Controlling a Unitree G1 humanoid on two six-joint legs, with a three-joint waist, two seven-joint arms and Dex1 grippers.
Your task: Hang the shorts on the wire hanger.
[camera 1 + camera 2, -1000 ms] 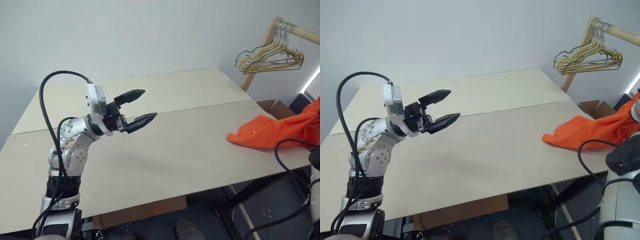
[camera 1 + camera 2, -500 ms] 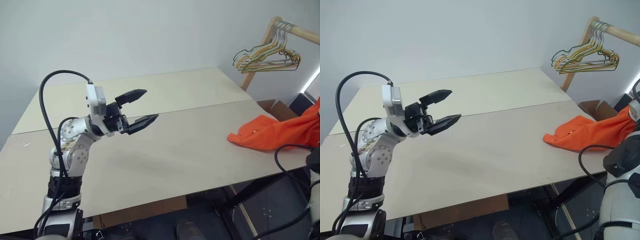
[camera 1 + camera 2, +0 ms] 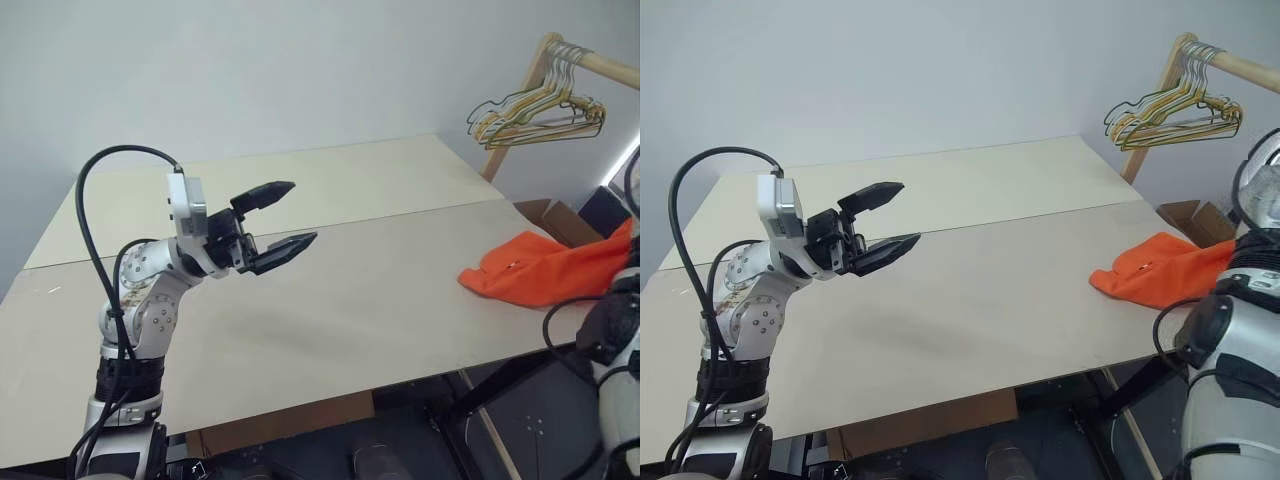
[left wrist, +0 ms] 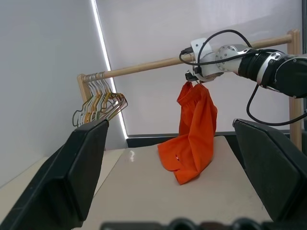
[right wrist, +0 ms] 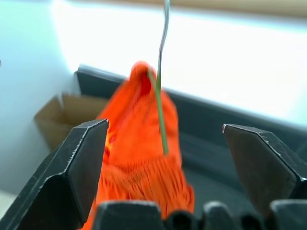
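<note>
Two grippers are spread wide with nothing held. Just ahead of the right gripper (image 5: 163, 158), the shorts (image 5: 139, 158) are left draped on the hanger (image 5: 160, 96), lower end trailing onto the table (image 3: 330, 300). The left gripper (image 3: 285, 215) is parked far across it.

1. I see a pale beige worktop (image 3: 330, 290) made of two boards, with a seam running across it.
2. A wooden rail (image 4: 144, 67) runs past the worktop's right end on a slanted wooden post (image 3: 515, 110).
3. A bunch of yellowish and dark wire hangers (image 3: 540, 115) hangs on that rail.
4. An open cardboard box (image 3: 555, 218) sits on the floor beyond the worktop.
5. A plain pale wall (image 3: 250, 70) stands behind.
</note>
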